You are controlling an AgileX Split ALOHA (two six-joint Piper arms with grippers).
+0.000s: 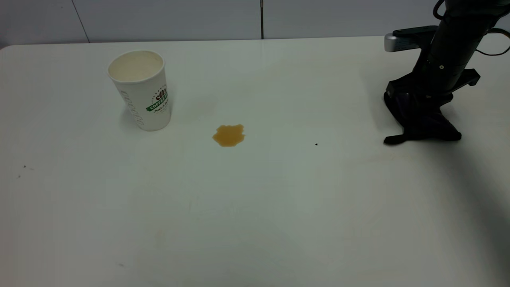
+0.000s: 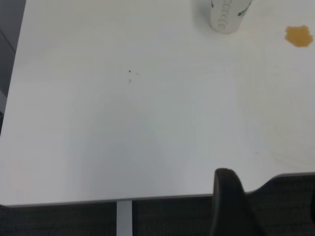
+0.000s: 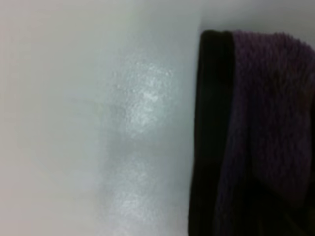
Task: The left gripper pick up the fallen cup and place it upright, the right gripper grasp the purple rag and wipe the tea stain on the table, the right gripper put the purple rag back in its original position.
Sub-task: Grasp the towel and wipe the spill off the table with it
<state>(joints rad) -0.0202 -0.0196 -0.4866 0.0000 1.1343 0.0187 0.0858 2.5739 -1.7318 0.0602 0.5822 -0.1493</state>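
Exterior view: the cup (image 1: 140,89) stands upright on the bench (image 1: 255,207), the tea stain (image 1: 228,135) near it. Far right, the right hand (image 1: 418,104) pinches the purple rag (image 1: 423,126).

Left wrist view: cup (image 2: 227,15) and stain (image 2: 299,36) lie well apart from the camera; the left hand's jaws are apart.

Right wrist view: the rag (image 3: 256,137) hangs touching the bench (image 3: 88,118).

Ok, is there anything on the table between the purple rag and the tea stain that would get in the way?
Nothing visible blocks it. Between the purple rag, under the right gripper, and the tea stain the table shows only a tiny dark speck. The cup stands upright beyond the stain.
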